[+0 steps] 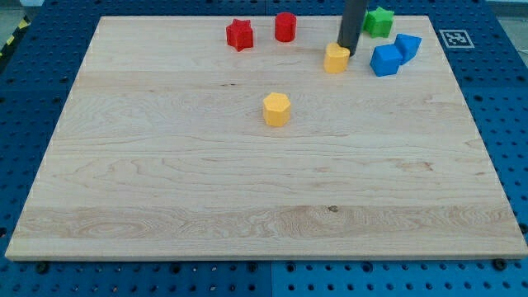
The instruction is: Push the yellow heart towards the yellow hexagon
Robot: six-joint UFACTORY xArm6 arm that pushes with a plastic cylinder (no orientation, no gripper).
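The yellow heart lies near the view's top, right of centre, on the wooden board. My tip comes down from the view's top and sits at the heart's upper right edge, touching it or nearly so. The yellow hexagon lies below and to the left of the heart, near the middle of the board, well apart from it.
A red star and a red cylinder lie at the top, left of the heart. A green block sits right of the rod. Two blue blocks lie right of the heart.
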